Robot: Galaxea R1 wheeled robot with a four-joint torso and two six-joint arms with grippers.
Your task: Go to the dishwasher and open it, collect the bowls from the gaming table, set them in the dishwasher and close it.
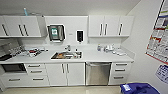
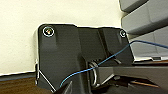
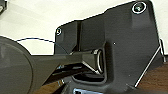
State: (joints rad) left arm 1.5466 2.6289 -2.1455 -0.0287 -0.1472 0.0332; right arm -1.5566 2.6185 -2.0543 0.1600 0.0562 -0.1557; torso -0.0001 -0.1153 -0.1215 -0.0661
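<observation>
The dishwasher (image 1: 98,73) stands under the white counter, right of the sink cabinet, its stainless steel front shut and its bar handle (image 1: 98,64) running across the top. I face the kitchenette from a short way back. The bowls and the gaming table are out of view. In both wrist views the robot's own dark plate stands over pale floor and a strip of brown floor.
A sink (image 1: 66,55) with a tap is set in the counter (image 1: 105,58), with clutter at the left and small items at the right. White wall cabinets (image 1: 110,25) hang above. A blue bin (image 1: 138,89) sits on the floor at lower right, by a wall with posters (image 1: 158,37).
</observation>
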